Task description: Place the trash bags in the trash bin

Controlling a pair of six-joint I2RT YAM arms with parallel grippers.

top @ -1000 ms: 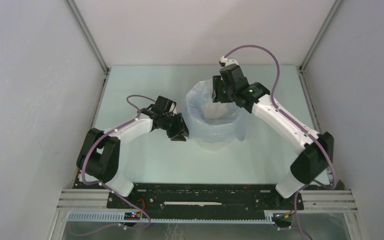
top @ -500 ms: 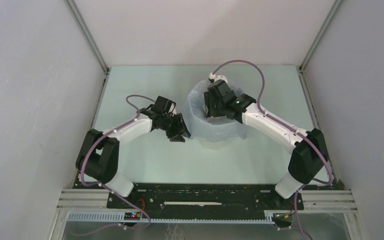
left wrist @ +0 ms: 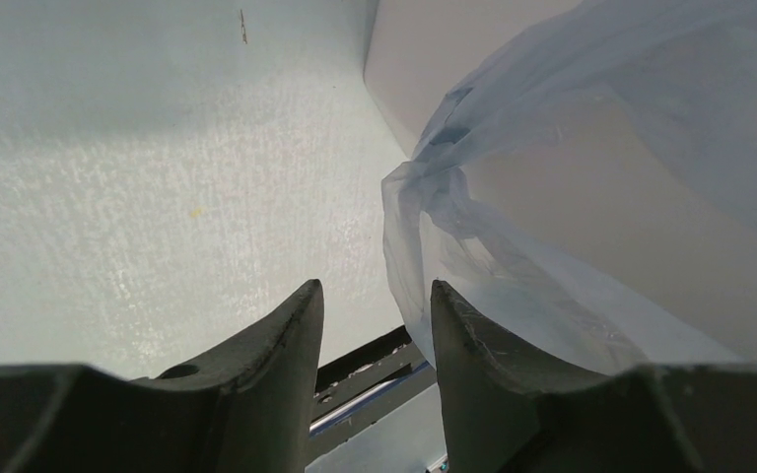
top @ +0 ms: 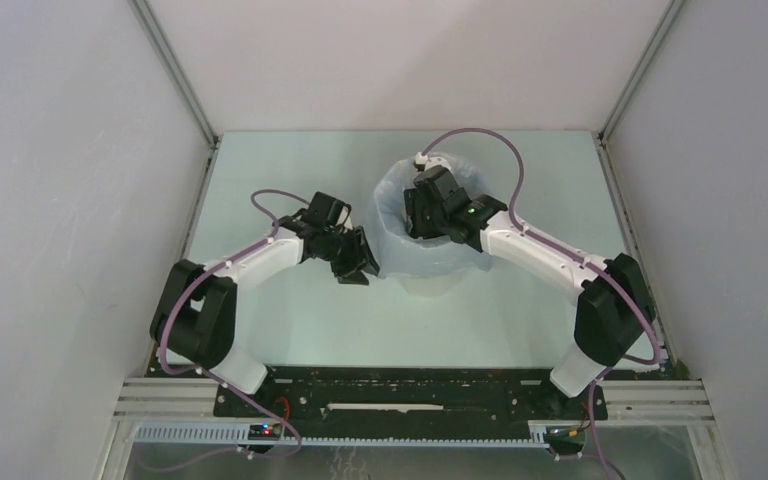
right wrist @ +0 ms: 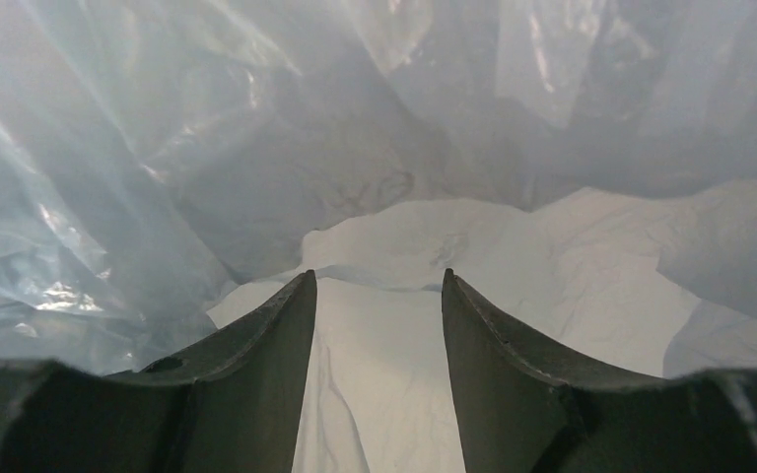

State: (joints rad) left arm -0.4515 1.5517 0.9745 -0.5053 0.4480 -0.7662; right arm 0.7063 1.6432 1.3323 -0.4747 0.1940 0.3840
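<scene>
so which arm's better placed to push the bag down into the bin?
Right, probably: the right gripper is open inside the trash bag lining the trash bin; the left gripper is outside, beside the film.

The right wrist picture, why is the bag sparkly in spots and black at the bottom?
Right wrist view: light glints off the trash bag's wrinkles; the black shapes are the right gripper, close and shadowed. Left wrist view: the left gripper looks dark too. Top view: even light, no glare.

High overview; wrist close-ups on trash bag (right wrist: pixel 108 197)
</scene>
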